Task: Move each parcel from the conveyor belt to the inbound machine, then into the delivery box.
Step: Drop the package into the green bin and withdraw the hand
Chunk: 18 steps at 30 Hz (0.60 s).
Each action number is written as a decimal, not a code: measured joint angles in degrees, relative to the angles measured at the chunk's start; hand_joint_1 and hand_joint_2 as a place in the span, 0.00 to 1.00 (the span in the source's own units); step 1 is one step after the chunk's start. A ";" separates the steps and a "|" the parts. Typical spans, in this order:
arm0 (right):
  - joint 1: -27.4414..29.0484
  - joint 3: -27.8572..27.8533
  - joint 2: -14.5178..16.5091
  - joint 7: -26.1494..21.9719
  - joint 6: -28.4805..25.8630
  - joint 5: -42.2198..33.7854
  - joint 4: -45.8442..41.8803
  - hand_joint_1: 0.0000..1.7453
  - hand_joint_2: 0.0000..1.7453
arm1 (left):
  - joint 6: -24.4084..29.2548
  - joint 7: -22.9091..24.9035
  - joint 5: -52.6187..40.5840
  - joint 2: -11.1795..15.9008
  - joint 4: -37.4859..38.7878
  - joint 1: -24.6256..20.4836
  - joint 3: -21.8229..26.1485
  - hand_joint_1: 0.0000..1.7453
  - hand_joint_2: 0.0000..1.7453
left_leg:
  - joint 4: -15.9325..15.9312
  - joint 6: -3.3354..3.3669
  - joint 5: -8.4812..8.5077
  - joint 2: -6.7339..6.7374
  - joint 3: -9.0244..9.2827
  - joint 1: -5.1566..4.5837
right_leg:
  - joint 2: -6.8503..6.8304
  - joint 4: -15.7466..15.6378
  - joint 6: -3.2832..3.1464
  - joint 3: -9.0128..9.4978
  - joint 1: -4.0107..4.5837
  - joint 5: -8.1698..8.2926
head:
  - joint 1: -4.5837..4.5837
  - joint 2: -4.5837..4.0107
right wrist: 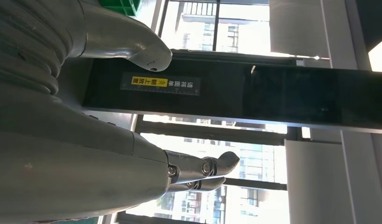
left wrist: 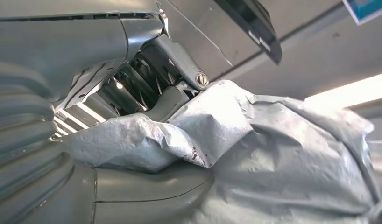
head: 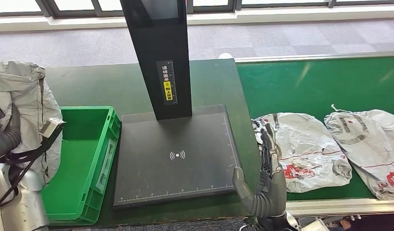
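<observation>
Background: floor and windows.
Grey carpet tiles [head: 282, 38] run behind the dark green table [head: 98, 86]; window frames [head: 209, 6] line the far wall.

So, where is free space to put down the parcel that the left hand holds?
The green box floor is bare beside the held parcel. The black scanner plate is bare between its post and front edge. The belt near the right hand is crowded with two parcels.

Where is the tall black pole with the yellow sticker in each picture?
Head view: black pole rises top centre from the scanner plate.
Left wrist view: cannot tell; a dark edge only.
Right wrist view: pole lies sideways across the middle.
Shared landmark: yellow sticker.
</observation>
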 joint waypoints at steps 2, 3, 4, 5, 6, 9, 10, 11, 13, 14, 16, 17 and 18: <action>0.13 -0.14 0.00 0.00 0.06 0.00 -0.01 0.00 1.00 | -3.45 9.22 -0.03 3.98 2.53 0.21 -4.38 1.00 1.00 | 0.01 -0.03 0.02 0.01 0.00 0.03 | 0.02 -0.01 -0.02 -0.11 0.04 0.01 | 0.01 0.00; 0.20 -0.19 0.00 0.00 0.10 0.00 -0.02 0.00 1.00 | -5.44 15.11 -0.03 6.00 3.94 0.05 -7.99 1.00 1.00 | 0.01 -0.04 0.03 -0.01 0.00 0.04 | 0.00 -0.02 -0.02 -0.13 0.05 0.02 | 0.01 0.00; 0.25 -0.23 0.00 0.00 0.18 -0.01 -0.02 0.00 1.00 | -7.33 20.69 -0.04 7.84 5.54 -0.32 -12.30 1.00 1.00 | 0.01 -0.03 0.04 -0.07 -0.01 0.04 | -0.04 -0.02 -0.02 -0.09 0.05 0.02 | 0.01 0.00; 0.28 -0.26 0.00 0.00 0.25 -0.02 -0.03 0.00 1.00 | -8.91 24.70 -0.04 9.46 7.37 -0.84 -16.82 1.00 1.00 | 0.01 -0.02 0.05 -0.15 -0.01 0.03 | -0.11 -0.02 -0.02 0.00 0.04 0.01 | 0.02 0.00; 0.30 -0.27 0.00 0.00 0.30 -0.07 -0.03 0.00 1.00 | -10.11 27.12 -0.05 10.75 9.26 -1.33 -21.01 1.00 1.00 | 0.01 -0.01 0.06 -0.22 -0.02 0.02 | -0.18 -0.01 -0.01 0.08 0.02 0.02 | 0.01 0.00; 0.39 -0.31 0.00 0.00 0.37 -0.28 -0.09 0.00 1.00 | -11.28 27.41 -0.07 12.58 14.33 -2.22 -29.69 1.00 1.00 | 0.02 0.00 0.07 -0.08 -0.02 0.00 | -0.06 -0.02 0.01 0.08 -0.01 0.11 | 0.01 0.00; 0.43 -0.34 0.00 0.00 0.39 -0.32 -0.13 0.00 1.00 | -11.36 27.07 -0.07 12.83 15.84 -2.58 -31.63 1.00 1.00 | 0.02 0.00 0.07 0.02 -0.03 -0.01 | 0.04 -0.02 0.02 0.04 -0.02 0.15 | 0.02 0.00; 0.47 -0.37 0.00 0.00 0.41 -0.34 -0.16 0.00 1.00 | -11.75 26.67 -0.07 13.04 17.37 -3.08 -33.21 1.00 1.00 | 0.02 0.01 0.07 0.10 -0.02 -0.03 | 0.11 -0.03 0.03 0.01 -0.04 0.18 | 0.02 0.00; 0.52 -0.44 0.00 0.00 0.48 -0.34 -0.23 0.00 1.00 | -13.29 25.72 -0.07 13.15 20.71 -4.20 -35.89 1.00 1.00 | 0.02 0.01 0.07 0.10 -0.02 -0.06 | 0.13 -0.05 0.04 0.00 -0.06 0.18 | 0.02 0.00; 0.52 -0.45 0.00 0.00 0.51 -0.34 -0.26 0.00 1.00 | -14.09 25.31 -0.07 13.09 22.25 -4.59 -37.01 1.00 1.00 | 0.02 0.01 0.06 0.09 -0.02 -0.06 | 0.11 -0.05 0.05 0.01 -0.06 0.18 | 0.02 0.00; 0.53 -0.46 0.00 0.00 0.56 -0.34 -0.33 0.00 1.00 | -14.77 24.99 -0.07 12.91 24.66 -4.96 -38.75 1.00 1.00 | 0.02 0.01 0.06 0.11 -0.03 -0.05 | 0.12 -0.04 0.04 -0.01 -0.05 0.18 | 0.02 0.00; 0.54 -0.46 0.00 0.00 0.56 -0.35 -0.36 0.00 1.00 | -14.84 24.93 -0.07 12.84 25.48 -5.11 -39.32 1.00 1.00 | 0.02 0.01 0.06 0.12 -0.03 -0.04 | 0.14 -0.04 0.04 -0.03 -0.05 0.18 | 0.02 0.00; 0.54 -0.46 0.00 0.00 0.56 -0.35 -0.37 0.00 1.00 | -14.87 24.91 -0.07 12.78 26.19 -5.28 -39.77 1.00 1.00 | 0.02 0.01 0.06 0.13 -0.03 -0.04 | 0.15 -0.04 0.04 -0.04 -0.05 0.18 | 0.02 0.00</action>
